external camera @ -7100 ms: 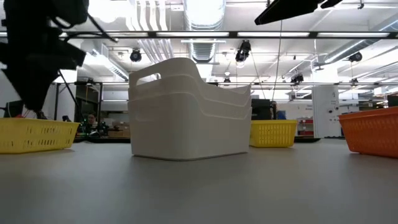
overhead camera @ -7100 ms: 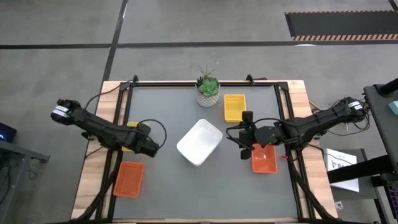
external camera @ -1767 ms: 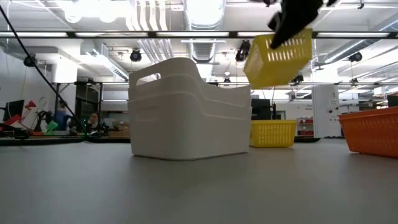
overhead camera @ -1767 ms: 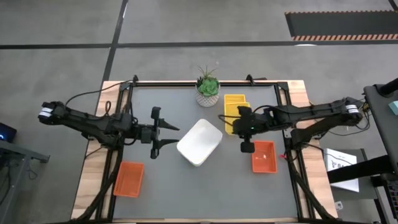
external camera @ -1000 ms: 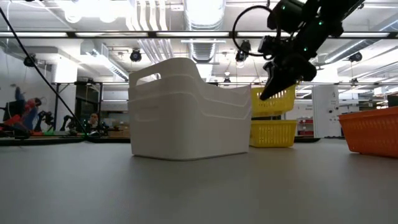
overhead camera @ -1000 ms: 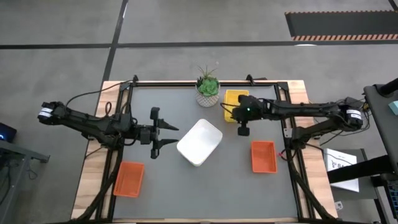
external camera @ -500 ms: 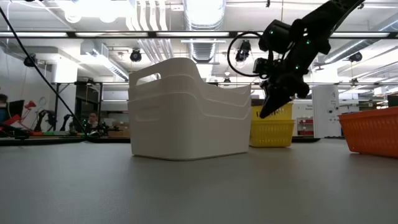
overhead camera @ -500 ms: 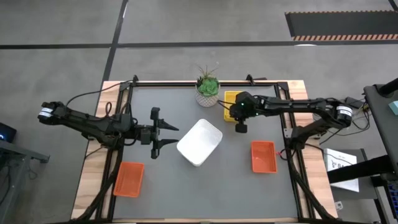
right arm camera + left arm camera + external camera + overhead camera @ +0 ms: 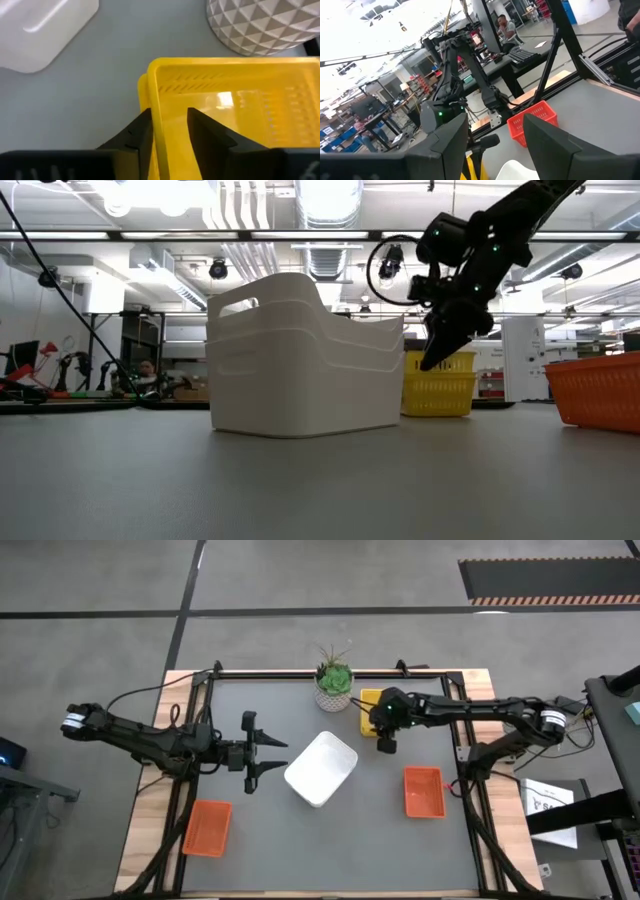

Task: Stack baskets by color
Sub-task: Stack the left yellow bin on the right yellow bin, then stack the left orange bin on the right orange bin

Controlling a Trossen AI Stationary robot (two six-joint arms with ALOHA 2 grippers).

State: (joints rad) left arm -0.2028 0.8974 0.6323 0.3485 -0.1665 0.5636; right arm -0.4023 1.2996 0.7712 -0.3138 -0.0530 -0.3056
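Two yellow baskets (image 9: 369, 700) sit nested at the far right of centre, beside the plant; the upper one (image 9: 240, 110) rests inside the lower one, whose rim (image 9: 143, 95) shows outside it. My right gripper (image 9: 167, 132) stands open astride the upper basket's near wall, also in the low view (image 9: 432, 360). The white baskets (image 9: 321, 768) stand stacked at the centre. One orange basket (image 9: 423, 790) lies at the right, another (image 9: 208, 828) at the near left. My left gripper (image 9: 268, 753) waits open, level, left of the white baskets. My right gripper reaches slanting down from the table's right. One finger (image 9: 207, 132) is inside the upper yellow basket and one finger (image 9: 132, 137) outside, on either side of its near wall (image 9: 160, 120). Whether either finger touches the wall I cannot tell. The basket sits level in the lower one.
A small potted green plant (image 9: 334, 682) in a white pot (image 9: 260, 25) stands close to the yellow baskets on their far left. The table's raised frame (image 9: 455, 710) runs along the right. Bare grey tabletop (image 9: 330, 850) lies in front of the white baskets.
My right gripper has gone toward the table's far edge and down with the yellow basket. The basket hung tilted above the other yellow basket and now sits level, nested inside it.
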